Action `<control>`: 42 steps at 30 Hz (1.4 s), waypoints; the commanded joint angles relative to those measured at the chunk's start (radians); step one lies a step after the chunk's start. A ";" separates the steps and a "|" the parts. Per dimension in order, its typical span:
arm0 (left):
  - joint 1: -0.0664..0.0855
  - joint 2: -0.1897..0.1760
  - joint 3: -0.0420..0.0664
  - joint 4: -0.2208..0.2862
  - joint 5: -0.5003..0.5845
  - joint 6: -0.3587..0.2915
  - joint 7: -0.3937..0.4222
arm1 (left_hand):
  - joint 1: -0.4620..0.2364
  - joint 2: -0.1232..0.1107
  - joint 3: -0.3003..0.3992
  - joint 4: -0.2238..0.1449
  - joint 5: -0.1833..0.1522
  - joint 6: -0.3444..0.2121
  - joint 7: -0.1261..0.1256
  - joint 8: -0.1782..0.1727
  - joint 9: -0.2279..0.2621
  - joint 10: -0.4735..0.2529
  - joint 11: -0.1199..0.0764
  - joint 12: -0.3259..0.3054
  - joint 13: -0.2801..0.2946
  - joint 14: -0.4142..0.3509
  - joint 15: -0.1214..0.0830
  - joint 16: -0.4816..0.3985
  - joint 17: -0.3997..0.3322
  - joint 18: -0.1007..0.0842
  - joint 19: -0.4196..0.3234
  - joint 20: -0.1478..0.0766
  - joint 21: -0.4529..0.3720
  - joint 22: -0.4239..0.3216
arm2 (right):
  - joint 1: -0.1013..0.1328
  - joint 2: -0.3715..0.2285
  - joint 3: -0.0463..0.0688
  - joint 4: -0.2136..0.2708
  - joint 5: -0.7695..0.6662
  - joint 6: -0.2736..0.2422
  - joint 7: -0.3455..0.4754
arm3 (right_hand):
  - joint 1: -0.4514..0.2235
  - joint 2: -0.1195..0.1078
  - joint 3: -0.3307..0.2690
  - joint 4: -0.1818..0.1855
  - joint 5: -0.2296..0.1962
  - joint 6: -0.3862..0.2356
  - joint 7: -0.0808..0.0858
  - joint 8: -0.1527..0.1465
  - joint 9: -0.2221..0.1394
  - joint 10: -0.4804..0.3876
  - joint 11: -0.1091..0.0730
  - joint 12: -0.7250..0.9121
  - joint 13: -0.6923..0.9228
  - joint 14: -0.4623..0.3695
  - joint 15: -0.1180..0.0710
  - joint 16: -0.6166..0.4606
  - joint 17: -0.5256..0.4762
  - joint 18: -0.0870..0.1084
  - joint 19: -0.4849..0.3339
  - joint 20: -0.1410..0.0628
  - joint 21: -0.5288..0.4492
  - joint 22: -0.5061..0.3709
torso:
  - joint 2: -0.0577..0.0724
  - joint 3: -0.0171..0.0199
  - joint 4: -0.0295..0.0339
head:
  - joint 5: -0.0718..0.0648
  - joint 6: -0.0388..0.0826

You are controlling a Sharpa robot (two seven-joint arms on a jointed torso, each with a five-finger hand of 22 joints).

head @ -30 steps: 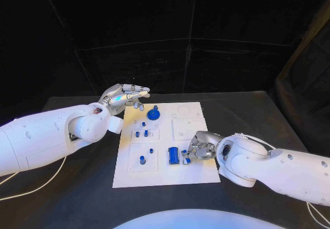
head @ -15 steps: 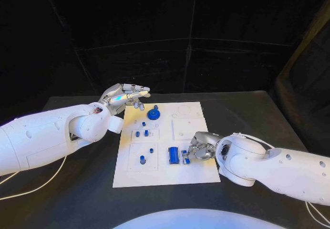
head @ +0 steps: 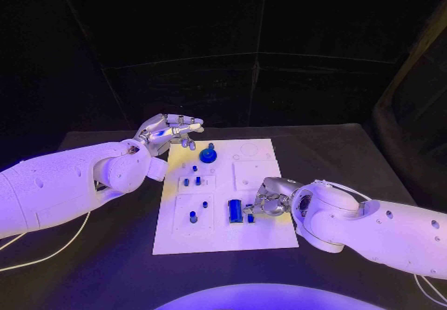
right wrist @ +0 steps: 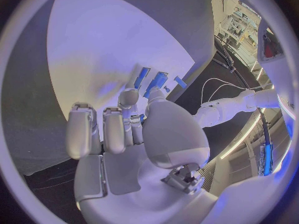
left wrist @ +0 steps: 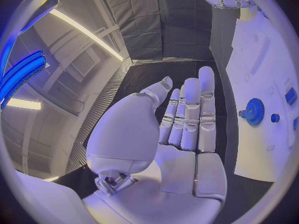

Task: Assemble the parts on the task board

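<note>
Parts of blue colour lie and stand on the white task board [head: 256,236], which rests in the middle of the black table [head: 345,152]. At the far end of the board stands one round blue gear [head: 208,155], and it also shows in the left wrist view [left wrist: 254,111]. Below the gear, in the left half of the board, I count about three small blue pegs [head: 195,168] standing close together, two of them on a raised plate, though they are small and I cannot be sure of the number. Nearer to the robot, another raised plate carries two more small blue pieces [head: 193,216], one a little above the other. Beside this plate, toward the right, lies one larger blue block [head: 235,210], lengthwise on the board. Just beside this block is one small blue piece [head: 250,217], and the right hand [head: 267,201] hovers well above it, its fingers [right wrist: 129,98] bent toward the piece; the hand does not pinch it. The left hand [head: 171,132] hovers above the table beside the far left corner of the board, near the gear but apart from it. Its fingers [left wrist: 187,115] are stretched out side by side, the thumb a little apart, and it holds nothing.
</note>
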State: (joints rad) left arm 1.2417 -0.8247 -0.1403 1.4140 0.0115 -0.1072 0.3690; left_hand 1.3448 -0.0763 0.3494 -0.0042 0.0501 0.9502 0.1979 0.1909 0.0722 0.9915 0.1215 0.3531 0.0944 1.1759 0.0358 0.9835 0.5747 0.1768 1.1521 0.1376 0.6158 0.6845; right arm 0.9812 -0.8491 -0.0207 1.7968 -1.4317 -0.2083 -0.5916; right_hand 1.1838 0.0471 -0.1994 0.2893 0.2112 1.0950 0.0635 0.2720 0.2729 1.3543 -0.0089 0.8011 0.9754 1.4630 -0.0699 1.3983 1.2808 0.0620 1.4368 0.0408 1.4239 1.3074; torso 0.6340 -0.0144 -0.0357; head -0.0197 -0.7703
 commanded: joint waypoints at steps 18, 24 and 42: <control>0.001 0.005 0.001 -0.012 0.003 0.010 0.011 | 0.002 0.003 -0.011 0.000 0.000 -0.010 0.000 0.009 -0.002 -0.010 0.003 0.009 0.000 -0.009 0.002 -0.003 -0.004 0.005 -0.006 -0.001 -0.008 -0.003 | 0.011 -0.112 0.001 0.025 0.364 -0.208 0.362 | 0.146 -0.014 -0.026 -0.044 0.040 -0.118 0.052 -0.076 -0.004 -0.151 0.041 -0.285 -0.196 -0.043 0.030 -0.281 -0.335 0.064 -0.207 0.027 -0.262 -0.262 | -0.014 -0.0040 -0.0003 | -0.009 0.033; -0.003 0.020 0.001 -0.040 0.065 0.011 0.046 | -0.028 -0.010 -0.051 0.020 -0.001 -0.020 -0.012 0.021 -0.002 -0.024 0.000 0.014 -0.005 -0.087 0.009 -0.075 -0.041 0.006 -0.066 0.005 -0.065 -0.035 | 0.060 -0.093 0.002 -0.107 0.781 -0.159 0.708 | 0.331 0.031 0.020 -0.117 -0.034 -0.190 0.130 -0.122 -0.044 -0.325 0.120 -0.589 -0.468 -0.310 0.115 -0.875 -0.795 0.114 -0.499 0.097 -0.762 -0.700 | -0.036 -0.0090 0.0008 | -0.012 0.075; -0.037 0.116 0.002 -0.220 0.104 -0.060 0.136 | -0.014 0.024 -0.130 0.056 0.000 -0.018 -0.038 -0.071 -0.007 -0.039 0.073 -0.215 -0.032 -0.285 0.131 -0.764 -0.389 0.007 -0.431 0.145 -0.497 -0.364 | 0.111 0.167 0.003 -0.612 1.201 -0.021 1.030 | 0.250 0.057 -0.017 -0.245 -0.074 -0.240 0.132 -0.210 -0.184 -0.379 0.204 -0.739 -0.896 -0.471 0.236 -1.337 -1.201 0.121 -0.577 0.237 -1.313 -1.118 | -0.103 -0.0129 0.0034 | -0.006 0.206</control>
State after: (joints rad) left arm 1.2040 -0.7149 -0.1398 1.2030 0.0966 -0.1316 0.4573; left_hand 1.3317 -0.0631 0.2246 0.0513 0.0500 0.9308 0.1673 0.1261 0.0653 0.9541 0.1948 0.1452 0.0630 0.8881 0.1662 0.2326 0.1945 0.1769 0.7275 0.2797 0.1264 0.3290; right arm 1.0900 -0.6916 -0.0185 1.2018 -0.3306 -0.2787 0.3449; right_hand 1.4404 0.1045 -0.2163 0.0494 0.1390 0.8611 0.1980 0.0683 0.0921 0.9768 0.1930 0.0650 0.0862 0.9848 0.1666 0.0656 0.0862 0.1790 0.8533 0.2757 0.1180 0.1964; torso 0.5422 -0.0298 -0.0342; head -0.0266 -0.5774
